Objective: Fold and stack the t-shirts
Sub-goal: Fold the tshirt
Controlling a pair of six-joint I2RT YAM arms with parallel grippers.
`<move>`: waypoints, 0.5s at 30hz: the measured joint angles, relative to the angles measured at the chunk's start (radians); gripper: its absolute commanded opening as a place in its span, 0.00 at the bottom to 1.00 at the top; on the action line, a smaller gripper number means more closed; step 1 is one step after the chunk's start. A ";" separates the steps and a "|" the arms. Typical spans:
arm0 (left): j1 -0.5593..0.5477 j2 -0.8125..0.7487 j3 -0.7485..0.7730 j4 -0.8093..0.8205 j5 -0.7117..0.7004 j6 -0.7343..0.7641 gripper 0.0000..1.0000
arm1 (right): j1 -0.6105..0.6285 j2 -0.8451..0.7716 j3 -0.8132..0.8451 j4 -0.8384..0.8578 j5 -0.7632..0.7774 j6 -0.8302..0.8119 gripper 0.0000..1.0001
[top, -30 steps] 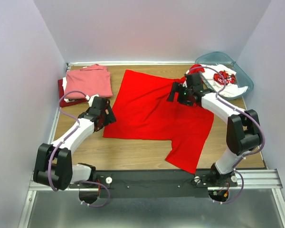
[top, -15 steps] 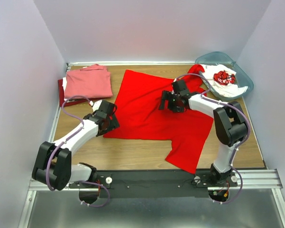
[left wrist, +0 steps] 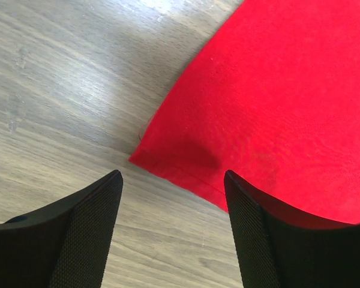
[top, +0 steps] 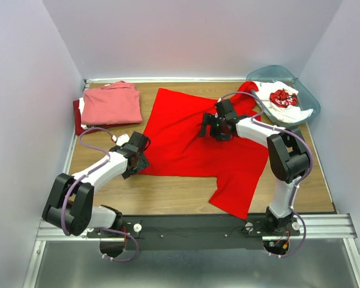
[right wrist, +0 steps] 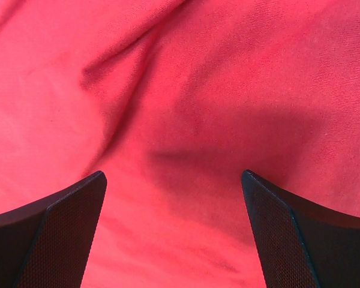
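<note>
A bright red t-shirt (top: 192,141) lies spread flat across the middle of the table. My left gripper (top: 138,157) is open, low over the shirt's near-left corner (left wrist: 168,159), with wood between its fingers. My right gripper (top: 211,127) is open over the middle of the shirt, and red cloth (right wrist: 186,120) fills its view. A folded salmon-pink shirt (top: 111,103) lies on a darker red one (top: 78,114) at the back left. A white shirt with red print (top: 282,99) sits in the teal bin.
The translucent teal bin (top: 306,96) stands at the back right corner. Purple-grey walls close in the table on three sides. The shirt's near-right part (top: 237,192) hangs toward the front edge by the metal rail (top: 192,225).
My left gripper has moved nearer, down to the shirt's near-left corner. My right gripper has swung left from the shirt's back-right edge to over its middle.
</note>
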 measured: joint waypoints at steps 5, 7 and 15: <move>0.000 0.040 -0.002 0.002 -0.006 -0.018 0.69 | 0.000 0.007 0.000 0.005 0.001 0.000 1.00; 0.000 0.040 -0.002 0.003 -0.010 -0.021 0.66 | 0.000 0.008 0.001 0.005 0.001 0.000 1.00; 0.000 0.041 -0.004 0.009 -0.027 -0.026 0.60 | 0.000 0.033 0.027 0.019 0.003 0.000 1.00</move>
